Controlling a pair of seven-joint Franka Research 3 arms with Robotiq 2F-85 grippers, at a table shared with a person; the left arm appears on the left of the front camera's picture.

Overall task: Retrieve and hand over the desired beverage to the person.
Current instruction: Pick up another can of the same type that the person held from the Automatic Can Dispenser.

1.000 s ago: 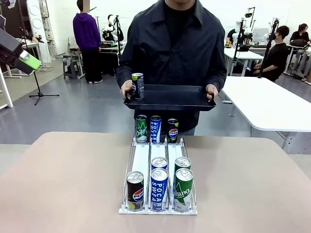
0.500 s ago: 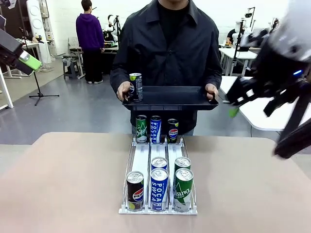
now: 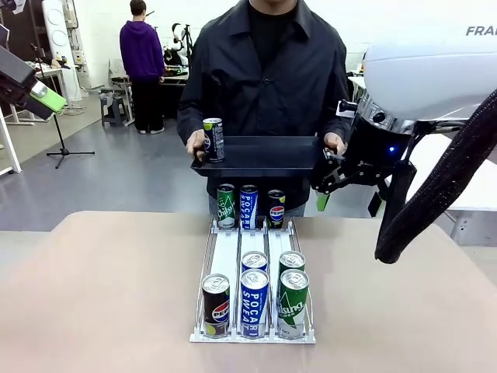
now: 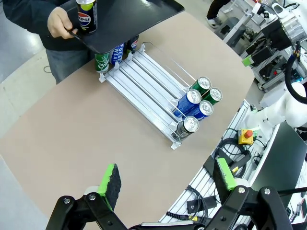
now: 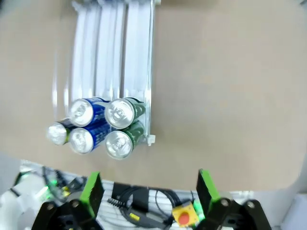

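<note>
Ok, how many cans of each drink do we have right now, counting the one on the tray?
Pepsi cans: 3
Pocari Sweat cans: 3
Green cans: 3
Total: 9, with 8 in the rack and 1 Pepsi on the tray.

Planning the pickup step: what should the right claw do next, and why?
Probably lower the right claw toward the near cans in the rack: it hangs open and empty, high over the table, and the person holds out a tray.
</note>
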